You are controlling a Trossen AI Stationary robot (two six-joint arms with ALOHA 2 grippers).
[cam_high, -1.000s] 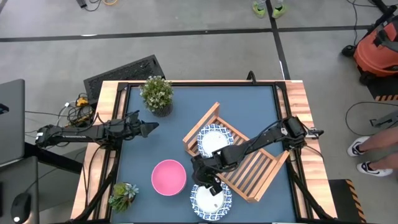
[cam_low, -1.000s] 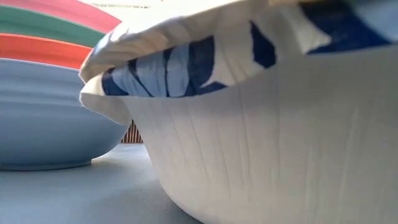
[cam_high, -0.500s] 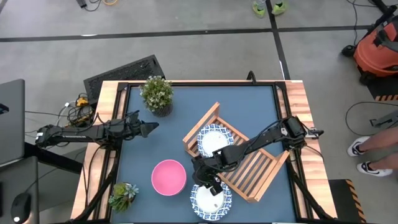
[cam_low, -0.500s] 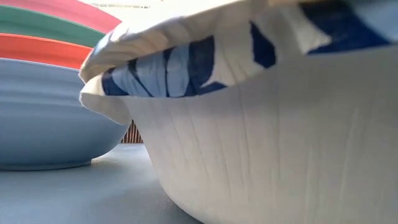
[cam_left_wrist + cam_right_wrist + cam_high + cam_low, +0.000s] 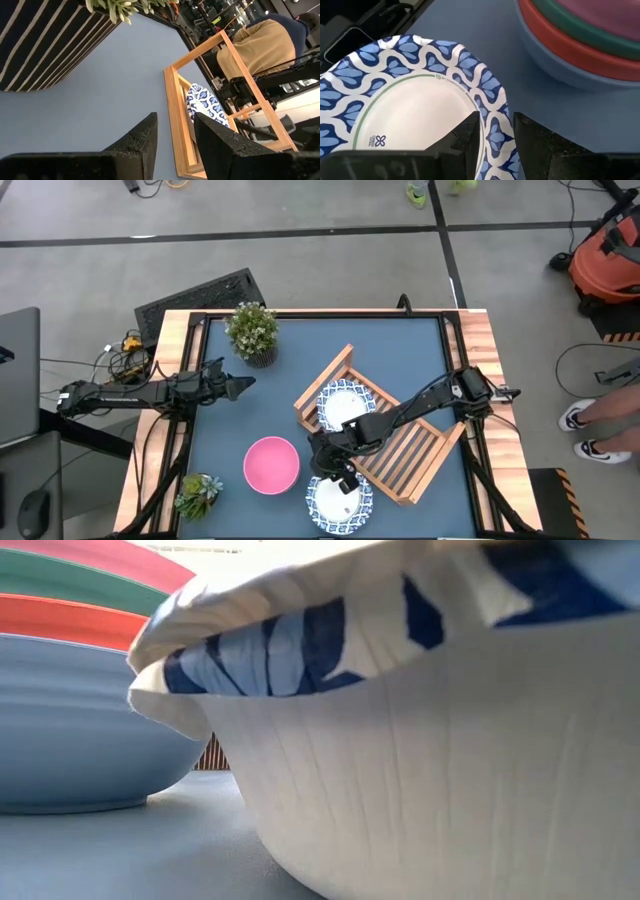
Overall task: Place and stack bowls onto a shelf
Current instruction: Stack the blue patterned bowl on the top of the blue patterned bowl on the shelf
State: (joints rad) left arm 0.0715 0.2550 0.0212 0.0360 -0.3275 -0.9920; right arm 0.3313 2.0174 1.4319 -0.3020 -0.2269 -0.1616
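Nothing you can check has shifted since the frame a second back: both arms, the bowls and the rack sit as they did.

Worktop [image 5: 290,345]: you have one shelf [image 5: 412,458], lying askew toward the right edge, its near corner close to the front edge. One blue-patterned bowl [image 5: 340,404] rests on the shelf's slats at its far-left end.

A second patterned bowl [image 5: 322,502] sits on the worktop at the front edge, just beside the shelf's near-left rail. Left of it is the pink stack [image 5: 271,464]; from above it looks like one pink bowl, but the low view shows four nested: pink [image 5: 90,554], green [image 5: 70,585], red [image 5: 50,618], light blue [image 5: 80,720]. That makes six bowls in all.

Your right gripper [image 5: 340,477] is down over the far rim of the front patterned bowl. Its fingers [image 5: 465,132] straddle that rim, one inside and one outside, with a narrow gap between; whether they actually pinch the rim you cannot tell.

Your left gripper [image 5: 245,385] waits above the worktop near the left edge, fingers [image 5: 142,142] slightly apart, holding nothing.

Two potted plants: one [image 5: 252,330] toward the far-left corner, one [image 5: 197,494] at the front-left corner.
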